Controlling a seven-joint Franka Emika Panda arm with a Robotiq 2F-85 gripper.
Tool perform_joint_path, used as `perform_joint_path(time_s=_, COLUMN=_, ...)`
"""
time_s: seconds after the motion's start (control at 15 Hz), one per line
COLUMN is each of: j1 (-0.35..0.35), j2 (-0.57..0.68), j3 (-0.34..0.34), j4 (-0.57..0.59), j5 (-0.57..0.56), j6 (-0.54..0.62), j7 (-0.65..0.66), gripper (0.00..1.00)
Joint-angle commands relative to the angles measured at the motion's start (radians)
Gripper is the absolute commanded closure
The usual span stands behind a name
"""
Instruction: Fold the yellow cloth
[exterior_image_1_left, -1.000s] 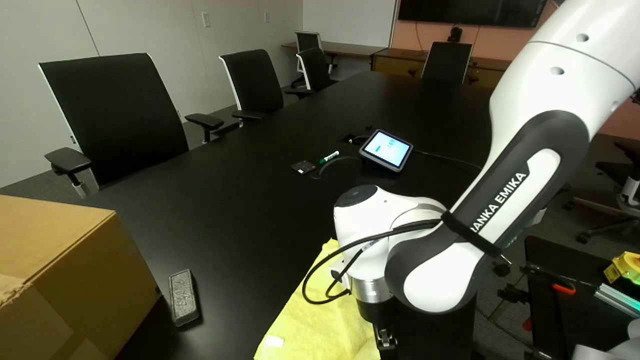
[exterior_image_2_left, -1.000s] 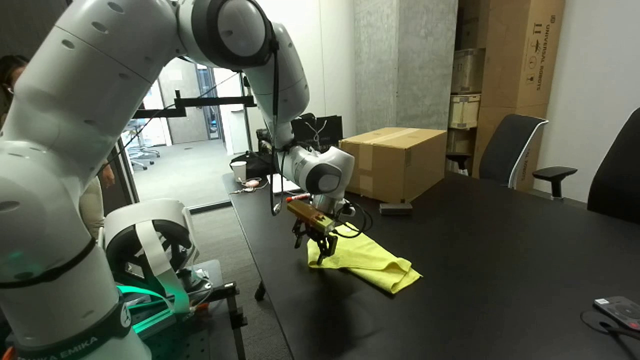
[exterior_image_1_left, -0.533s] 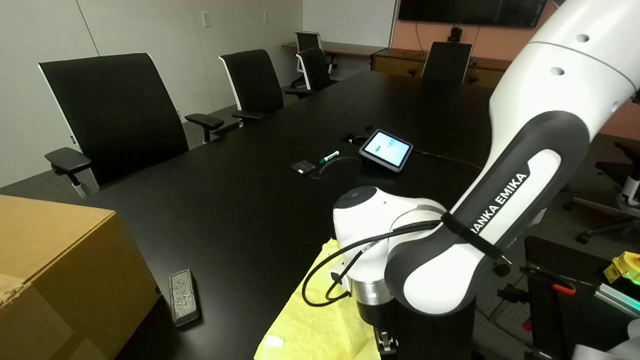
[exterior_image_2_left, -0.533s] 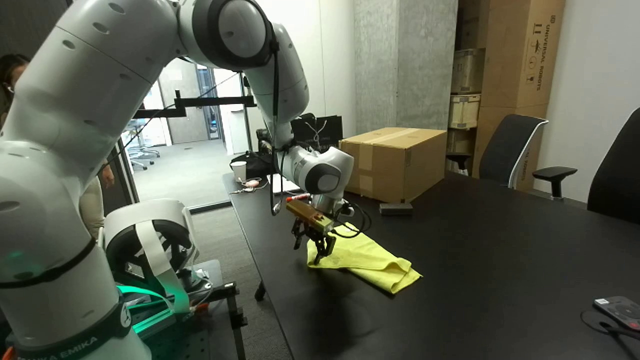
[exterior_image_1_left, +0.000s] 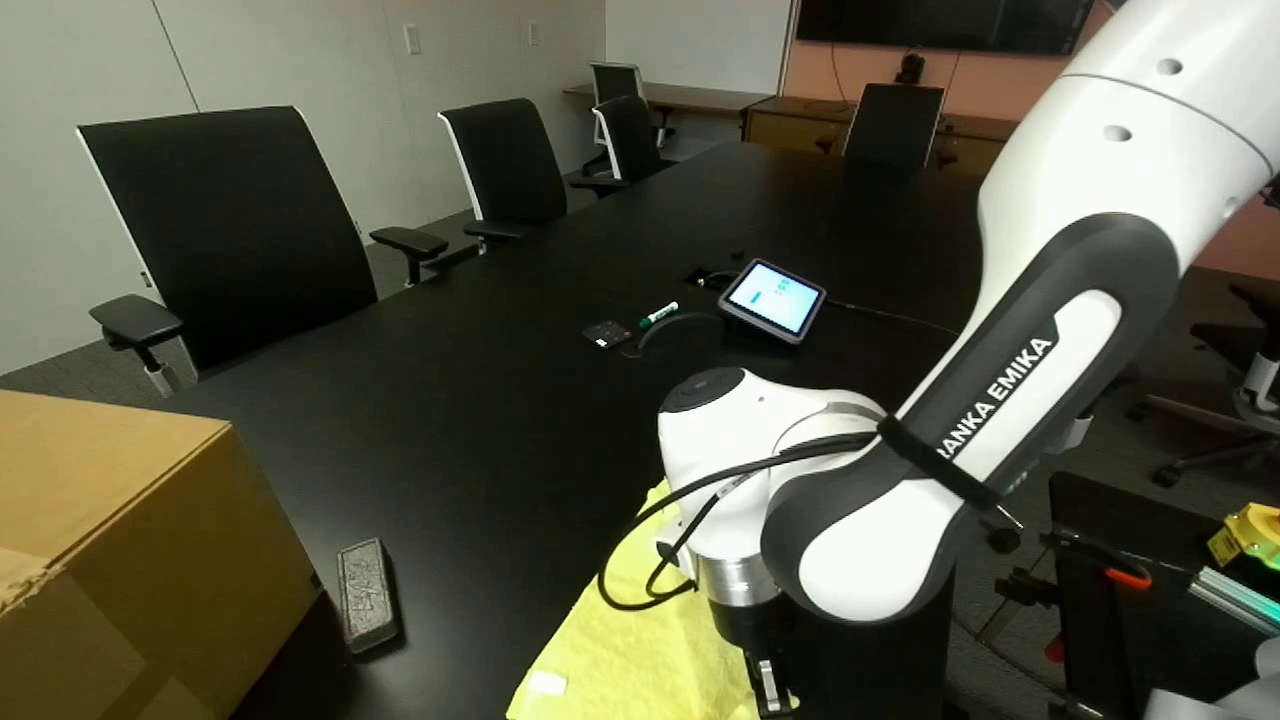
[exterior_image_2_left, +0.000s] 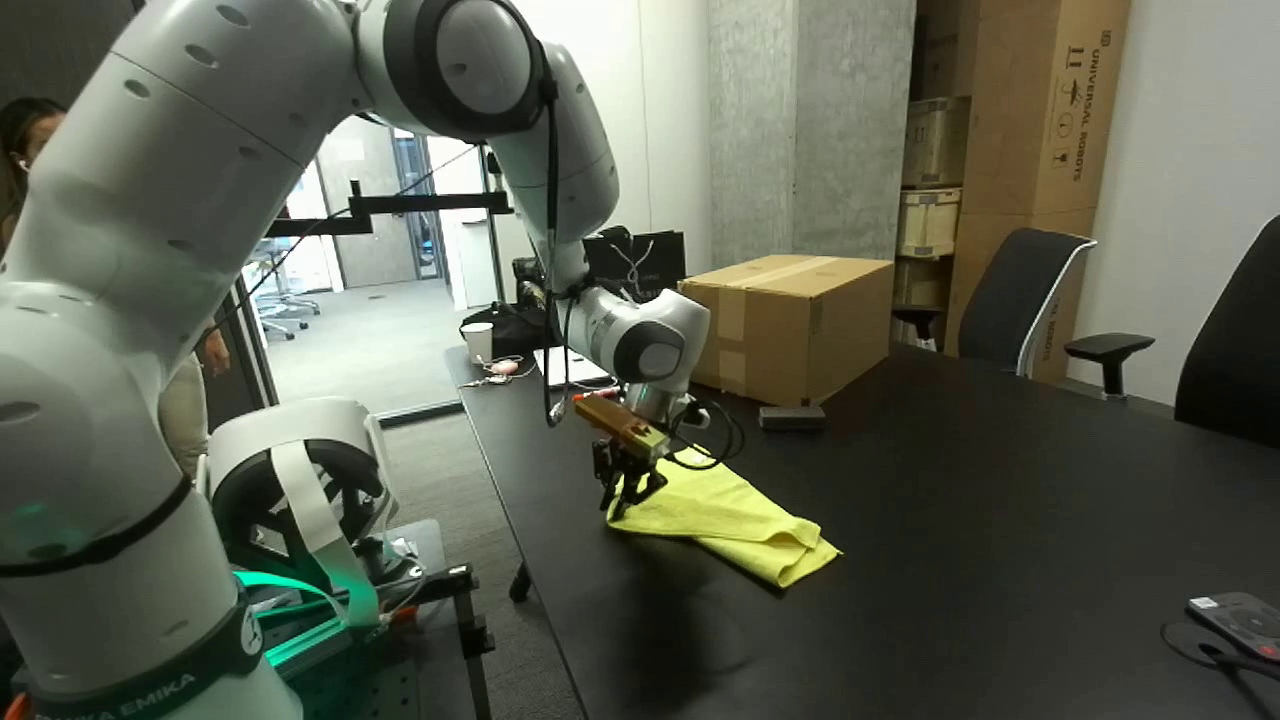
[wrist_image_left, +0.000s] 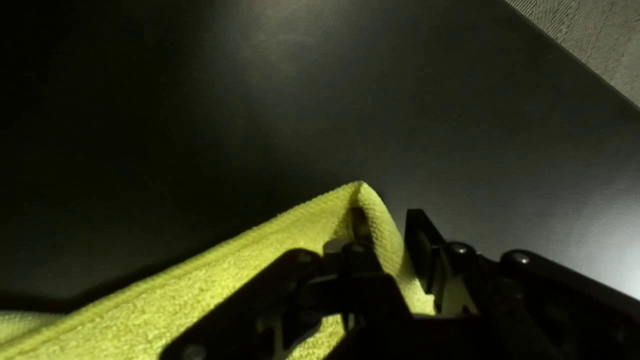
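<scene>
The yellow cloth (exterior_image_2_left: 720, 510) lies on the black table, one flap folded over at its end; part of it shows in an exterior view (exterior_image_1_left: 630, 640) too. My gripper (exterior_image_2_left: 613, 507) points down at its corner near the table's edge. In the wrist view that corner of the cloth (wrist_image_left: 280, 235) rises in a crease between the gripper's (wrist_image_left: 387, 214) dark fingers. The left finger sits inside the crease, and the right finger (wrist_image_left: 420, 240) stands just outside it. The jaws are partly drawn together, a gap still visible at the tips. The arm hides some of the cloth in both exterior views.
A cardboard box (exterior_image_2_left: 790, 325) and a dark block (exterior_image_1_left: 368, 595) stand beside the cloth on the table. Farther along are a tablet (exterior_image_1_left: 773, 300), a green marker (exterior_image_1_left: 659, 315) and a small black device (exterior_image_1_left: 607, 334). The table's edge (wrist_image_left: 570, 55) runs close by the gripper.
The jaws have drawn much closer together at the cloth's corner. That corner has shifted slightly towards the table's edge and bunched up. The arm has moved only a little.
</scene>
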Motion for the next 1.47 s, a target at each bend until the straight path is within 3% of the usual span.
perform_joint_path(time_s=0.0, j1=0.022, j2=-0.028, j3=-0.012, j4=0.021, j5=-0.021, j6=-0.064, j7=0.008, gripper=0.97)
perform_joint_path(time_s=0.6, j1=0.083, j2=-0.056, j3=-0.051, j4=0.128, j5=-0.152, j6=-0.241, j7=0.01, gripper=0.99)
perform_joint_path(time_s=1.07, j1=0.121, j2=0.017, j3=-0.063, j4=0.354, j5=-0.252, j6=-0.365, j7=-0.03, gripper=0.98)
perform_joint_path(time_s=1.4, j1=0.195, j2=0.139, j3=-0.073, j4=0.582, j5=-0.379, j6=-0.466, j7=-0.098, gripper=0.99)
